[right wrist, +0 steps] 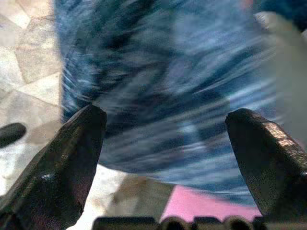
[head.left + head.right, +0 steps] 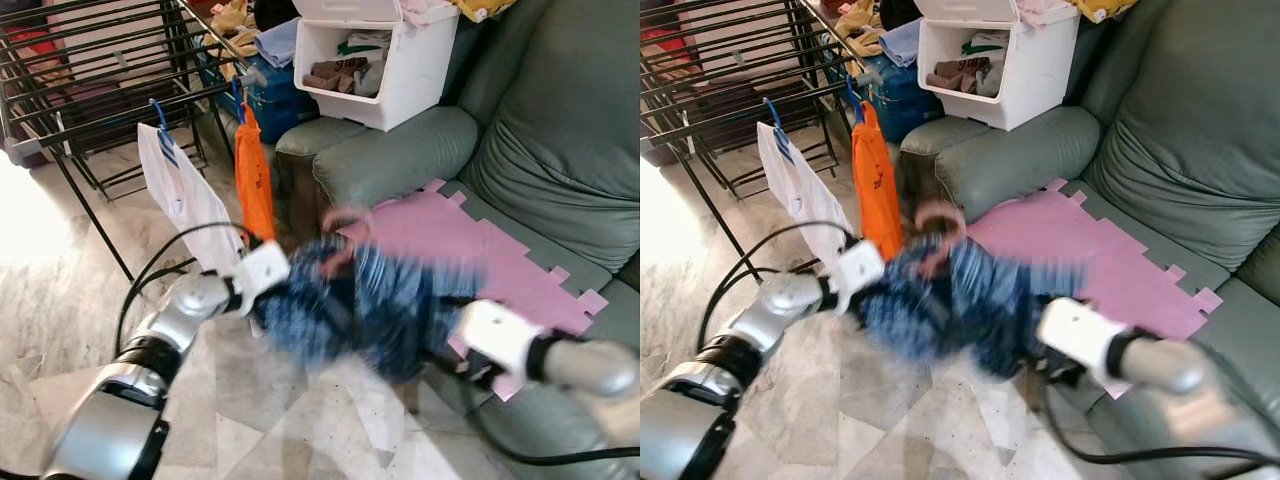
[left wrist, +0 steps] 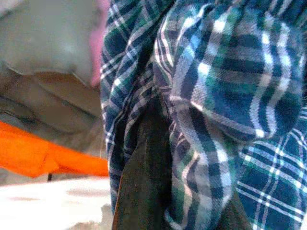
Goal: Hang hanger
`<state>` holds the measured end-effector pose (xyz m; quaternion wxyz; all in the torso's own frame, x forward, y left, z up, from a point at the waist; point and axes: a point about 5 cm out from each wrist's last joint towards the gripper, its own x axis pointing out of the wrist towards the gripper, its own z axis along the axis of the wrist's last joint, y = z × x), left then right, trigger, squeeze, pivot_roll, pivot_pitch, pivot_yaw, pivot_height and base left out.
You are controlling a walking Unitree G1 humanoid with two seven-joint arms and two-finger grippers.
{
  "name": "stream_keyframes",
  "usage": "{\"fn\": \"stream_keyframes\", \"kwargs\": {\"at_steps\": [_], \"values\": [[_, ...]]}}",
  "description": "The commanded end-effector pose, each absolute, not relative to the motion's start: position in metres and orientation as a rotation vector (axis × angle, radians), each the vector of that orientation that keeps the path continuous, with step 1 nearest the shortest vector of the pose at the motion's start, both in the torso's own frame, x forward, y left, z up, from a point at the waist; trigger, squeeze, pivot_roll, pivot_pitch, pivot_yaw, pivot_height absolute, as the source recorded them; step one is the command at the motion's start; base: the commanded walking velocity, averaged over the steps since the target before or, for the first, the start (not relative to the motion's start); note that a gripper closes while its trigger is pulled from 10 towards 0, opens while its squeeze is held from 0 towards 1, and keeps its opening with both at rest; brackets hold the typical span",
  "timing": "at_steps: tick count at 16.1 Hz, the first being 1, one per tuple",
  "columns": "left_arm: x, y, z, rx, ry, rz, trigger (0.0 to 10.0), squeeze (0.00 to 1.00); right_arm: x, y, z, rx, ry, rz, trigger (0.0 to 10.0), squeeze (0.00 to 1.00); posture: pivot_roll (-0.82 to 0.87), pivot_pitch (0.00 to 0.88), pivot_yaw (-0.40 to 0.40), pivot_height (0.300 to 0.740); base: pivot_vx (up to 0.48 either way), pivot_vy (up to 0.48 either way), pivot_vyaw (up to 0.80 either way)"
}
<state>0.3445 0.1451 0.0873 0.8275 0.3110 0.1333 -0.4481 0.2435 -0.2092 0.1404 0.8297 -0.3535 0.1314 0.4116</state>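
A blue plaid shirt (image 2: pixel 370 300) hangs blurred in the air in front of me, with a pink hanger hook (image 2: pixel 938 215) sticking out at its top. My left gripper (image 2: pixel 272 292) is buried in the shirt's left side. In the left wrist view one dark finger (image 3: pixel 144 182) is wrapped in plaid cloth. My right gripper (image 1: pixel 168 120) stands open just behind the shirt's right side, its fingers spread wide and not touching the cloth. The black drying rack (image 2: pixel 100 70) stands at the back left.
A white garment (image 2: pixel 185 200) and an orange garment (image 2: pixel 255 180) hang on blue hangers from the rack's near rail. A grey-green sofa (image 2: pixel 560 150) with a pink mat (image 2: pixel 480 250) is on the right. A white bin (image 2: pixel 400 60) of clothes sits on its armrest.
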Motion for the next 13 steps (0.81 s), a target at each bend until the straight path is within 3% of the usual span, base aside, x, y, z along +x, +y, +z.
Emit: {"fn": "stream_keyframes", "kwargs": {"at_steps": [1, 6, 8, 9, 12, 13], "values": [[0.345, 0.145, 0.091, 0.711, 0.253, -0.977, 10.0, 0.0, 0.245, -0.206, 0.155, -0.75, 0.23, 0.906, 10.0, 1.0, -0.14, 0.021, 0.075, 0.74, 0.0, 0.0, 0.0], [0.343, 0.127, 0.106, 0.78, 0.06, -1.08, 10.0, 0.0, 0.252, -0.222, 0.166, -0.777, 0.206, 0.894, 10.0, 1.0, -0.14, 0.015, 0.077, 0.74, 0.0, 0.0, 0.0], [0.339, 0.121, 0.108, 0.798, 0.0, -1.131, 10.0, 0.0, 0.247, -0.22, 0.168, -0.76, 0.204, 0.944, 10.0, 0.23, -0.15, 0.013, 0.077, 0.74, 0.0, 0.0, 0.0], [0.338, 0.118, 0.107, 0.802, -0.004, -1.146, 10.0, 0.0, 0.246, -0.222, 0.166, -0.756, 0.218, 0.95, 10.0, 0.0, -0.15, 0.012, 0.077, 0.74, 0.0, 0.0, 0.0], [0.334, 0.11, 0.104, 0.816, -0.028, -1.18, 10.0, 0.0, 0.244, -0.224, 0.157, -0.615, 0.243, 0.958, 10.0, 0.0, -0.16, 0.011, 0.072, 0.74, 0.0, 0.0, 0.0], [0.333, 0.108, 0.104, 0.817, -0.041, -1.181, 10.0, 0.0, 0.242, -0.223, 0.153, -0.566, 0.262, 0.981, 9.5, 0.0, -0.15, 0.011, 0.07, 0.74, 0.0, 0.0, 0.0]]}}
